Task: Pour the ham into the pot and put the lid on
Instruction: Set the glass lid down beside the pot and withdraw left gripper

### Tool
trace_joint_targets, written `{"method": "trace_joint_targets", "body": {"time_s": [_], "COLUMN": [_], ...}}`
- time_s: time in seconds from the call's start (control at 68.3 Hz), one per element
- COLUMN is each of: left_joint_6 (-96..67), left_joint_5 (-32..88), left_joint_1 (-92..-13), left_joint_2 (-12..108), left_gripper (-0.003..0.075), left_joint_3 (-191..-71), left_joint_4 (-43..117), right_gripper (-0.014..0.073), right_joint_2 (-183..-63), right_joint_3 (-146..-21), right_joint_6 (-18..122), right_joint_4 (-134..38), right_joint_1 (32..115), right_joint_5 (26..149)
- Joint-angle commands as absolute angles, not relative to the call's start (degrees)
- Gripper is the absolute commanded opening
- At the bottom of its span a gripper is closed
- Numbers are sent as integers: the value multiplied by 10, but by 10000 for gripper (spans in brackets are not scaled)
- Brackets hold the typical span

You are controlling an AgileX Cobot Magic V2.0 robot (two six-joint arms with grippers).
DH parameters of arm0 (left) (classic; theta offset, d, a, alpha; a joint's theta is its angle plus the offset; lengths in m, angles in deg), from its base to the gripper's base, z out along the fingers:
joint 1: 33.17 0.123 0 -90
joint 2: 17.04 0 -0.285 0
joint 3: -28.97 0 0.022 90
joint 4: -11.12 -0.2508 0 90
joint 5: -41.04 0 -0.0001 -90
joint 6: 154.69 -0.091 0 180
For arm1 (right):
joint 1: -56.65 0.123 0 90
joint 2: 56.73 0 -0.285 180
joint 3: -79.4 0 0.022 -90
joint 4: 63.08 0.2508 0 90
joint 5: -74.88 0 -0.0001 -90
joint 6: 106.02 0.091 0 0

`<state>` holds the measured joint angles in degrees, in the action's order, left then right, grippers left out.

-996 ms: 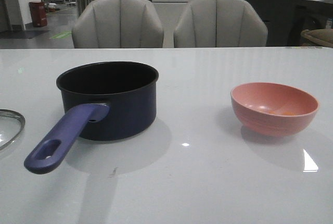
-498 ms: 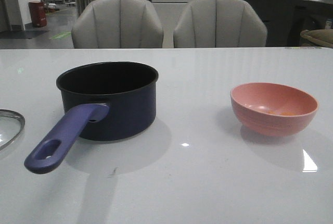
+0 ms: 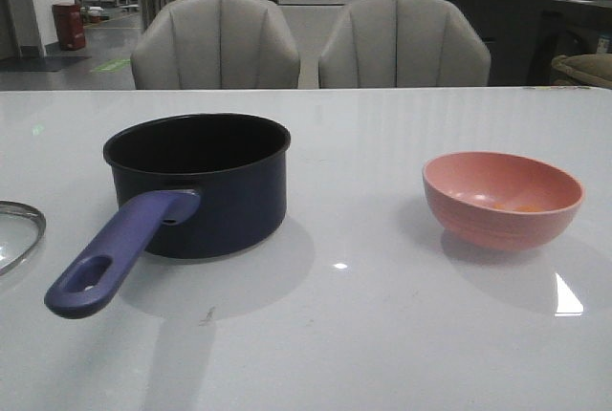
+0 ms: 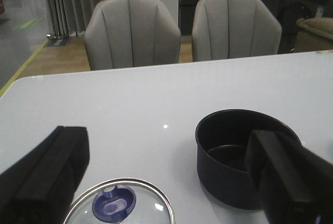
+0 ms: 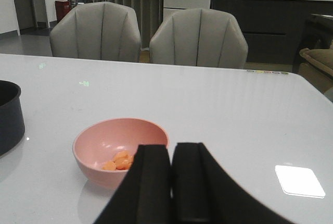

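Nothing is poured yet: on the wide white tabletop (image 3: 382,335) my dark navy round pot (image 3: 201,186) with its long purple-blue handle stands empty, the pink bowl (image 3: 504,199) well apart to its right, the clear-glass lid (image 4: 120,206) with its blue knob flat just beside the pot, and the small orange ham slices (image 5: 120,161) in the bowl. My left gripper (image 4: 166,177) hangs spread wide above the lid, holding nothing; my right gripper (image 5: 173,182) is clenched and empty, near the bowl. Next, I judge, the right must part, grasp the bowl's rim and tip it over the pot
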<state>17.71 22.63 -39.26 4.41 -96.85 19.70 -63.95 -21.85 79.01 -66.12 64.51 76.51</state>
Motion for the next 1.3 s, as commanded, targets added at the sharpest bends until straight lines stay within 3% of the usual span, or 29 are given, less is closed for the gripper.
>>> {"method": "trace_joint_targets", "body": {"time_s": [0.0,0.337,0.512,0.732,1.054,1.157,1.289], "left_joint_6": [179,179,179,179,179,179,179], "left_joint_5": [308,356,346,352,355,355,355], "left_joint_1": [-404,-446,-446,-446,-446,-446,-446], "left_joint_2": [18,8,8,8,8,8,8], "left_gripper": [636,636,636,636,636,636,636], "left_joint_3": [-950,-905,-905,-906,-906,-906,-906], "left_joint_4": [210,210,211,223,224,224,224], "right_gripper": [146,146,146,146,146,190,352], "right_joint_2": [-628,-628,-635,-761,-865,-905,-983], "right_joint_3": [-221,-221,-231,-355,-386,-403,-441], "right_joint_6": [786,786,786,786,786,786,786], "right_joint_4": [-666,-666,-666,-666,-647,-631,-597], "right_joint_1": [640,640,641,641,641,641,641], "right_joint_5": [714,709,622,798,790,788,790]}}
